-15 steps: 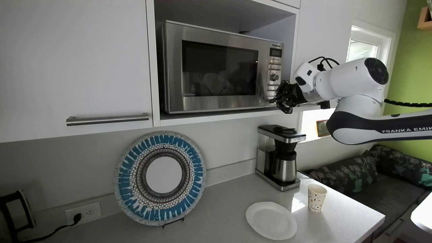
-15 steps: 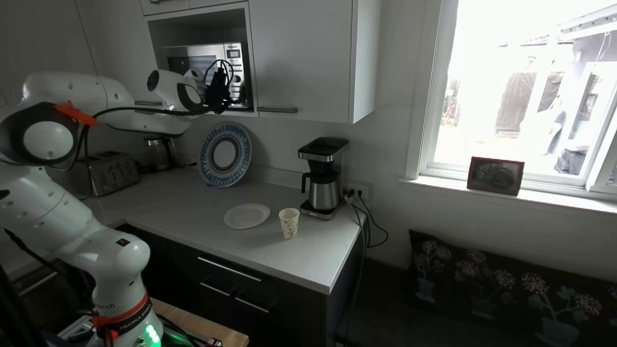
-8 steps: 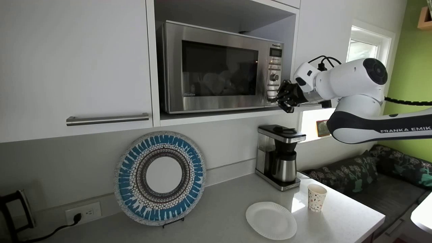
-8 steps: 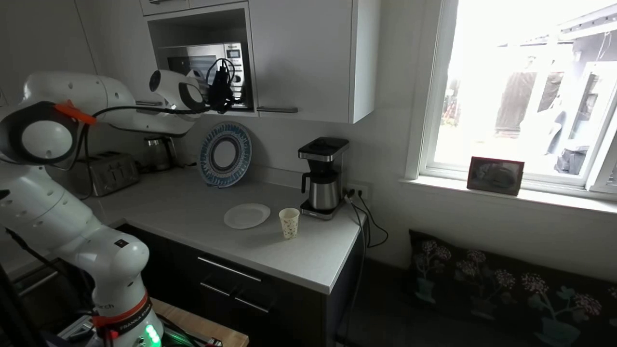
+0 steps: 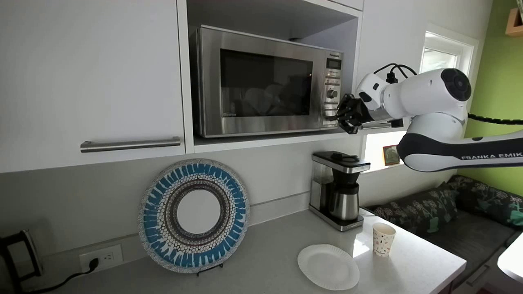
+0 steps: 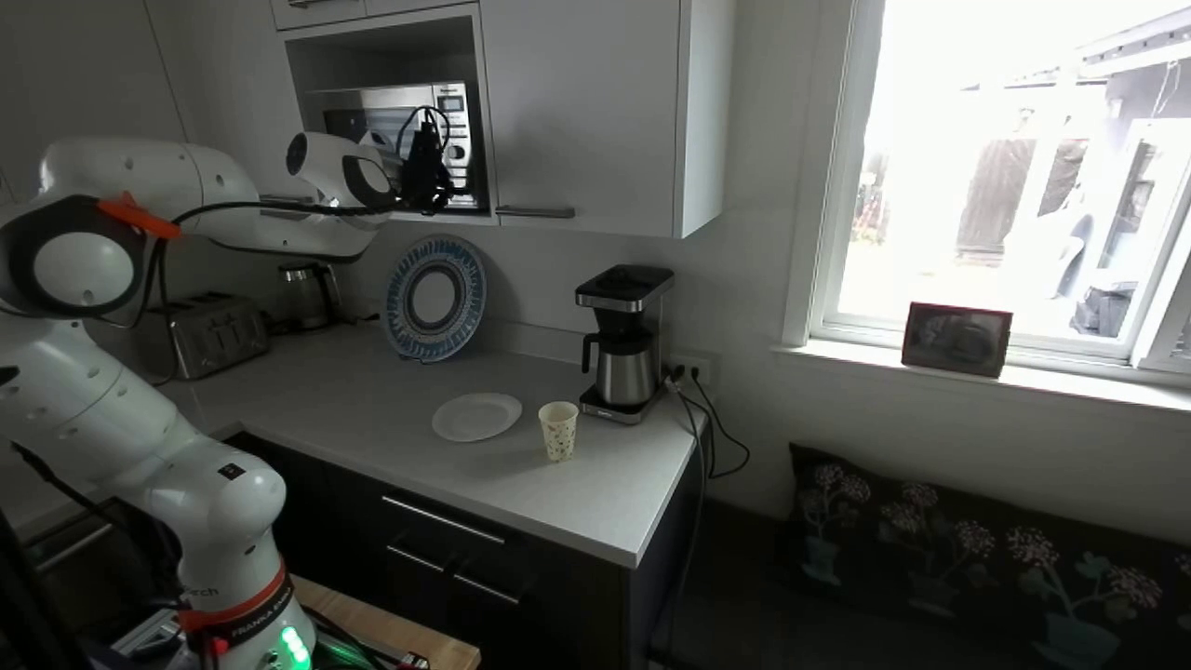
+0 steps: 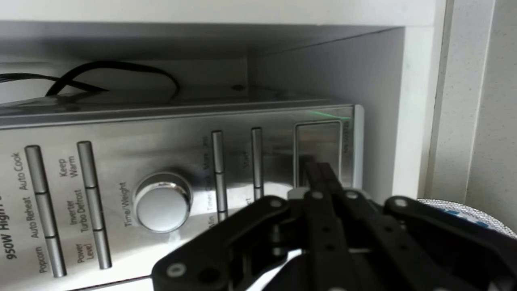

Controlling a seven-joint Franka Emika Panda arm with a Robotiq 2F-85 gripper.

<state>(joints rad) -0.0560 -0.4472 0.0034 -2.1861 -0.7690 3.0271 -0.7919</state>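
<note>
My black gripper [image 5: 331, 118] is shut, with its two fingertips together and nothing seen between them. It is at the lower part of the control panel of a silver microwave [image 5: 208, 81]. In the wrist view the fingertips [image 7: 323, 166] lie over a rectangular button [image 7: 319, 139] at the panel's lower end, below the Start button [image 7: 257, 157]. I cannot tell whether they touch it. The round knob [image 7: 162, 208] and several slim buttons show to the left. The microwave door [image 5: 265, 83] is closed. The arm also shows in an exterior view, with the gripper [image 6: 451, 194] before the microwave.
The microwave sits in a white cabinet niche [image 5: 273, 143]. Below on the counter [image 5: 278, 249] are a blue patterned plate [image 5: 153, 216] on a stand, a coffee maker [image 5: 344, 204], a white paper plate [image 5: 329, 267] and a speckled cup [image 5: 383, 240]. A cabinet handle [image 6: 535, 212] juts out nearby.
My gripper has moved slightly up and slightly back along the microwave's panel, staying shut. The other things have not moved.
</note>
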